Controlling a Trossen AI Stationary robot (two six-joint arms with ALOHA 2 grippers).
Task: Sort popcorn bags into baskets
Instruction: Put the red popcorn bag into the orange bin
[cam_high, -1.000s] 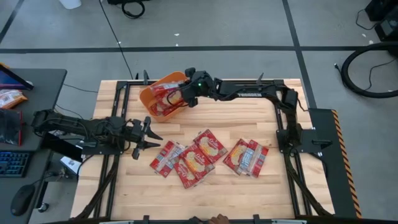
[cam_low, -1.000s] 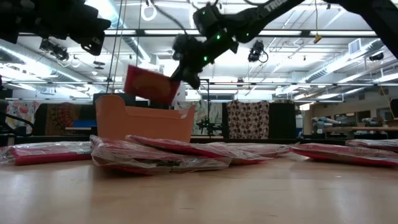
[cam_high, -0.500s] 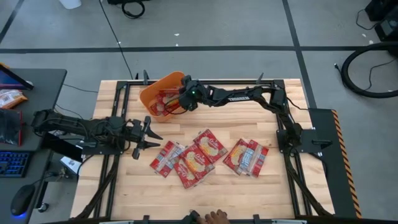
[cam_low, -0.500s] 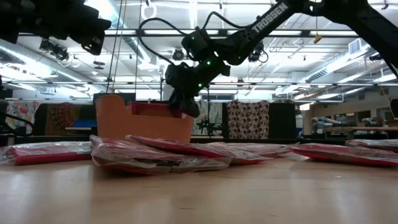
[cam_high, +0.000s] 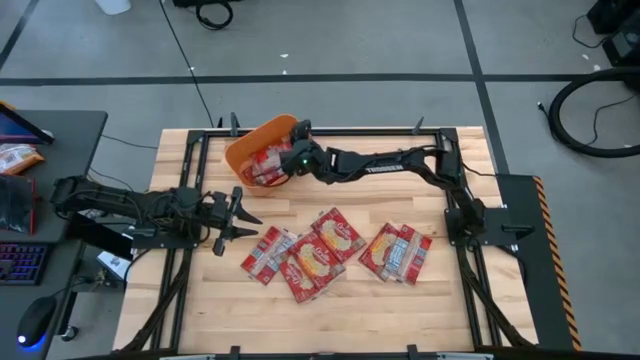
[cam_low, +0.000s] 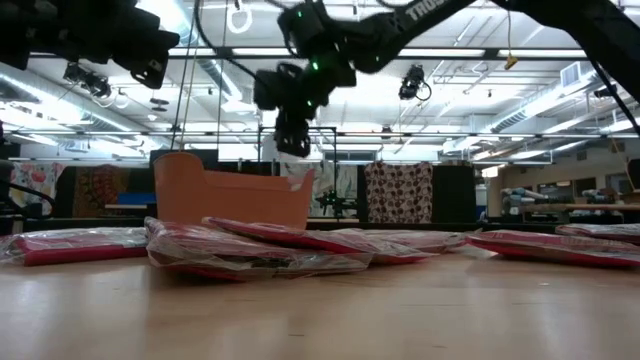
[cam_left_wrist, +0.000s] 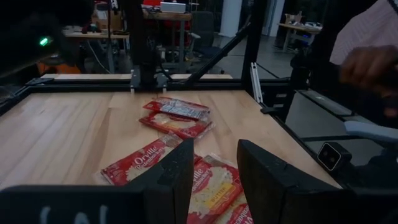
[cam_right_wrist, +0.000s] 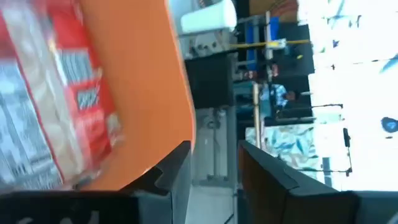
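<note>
Packet beside left tool reads "Orville".

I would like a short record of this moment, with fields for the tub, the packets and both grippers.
tub: orange tub at the table's far side, red packets inside
packets on table: popcorn bags, two loose groups in the middle
right gripper: right gripper over the tub's rim, open, empty
left gripper: left gripper open, waiting beside the packets
</note>
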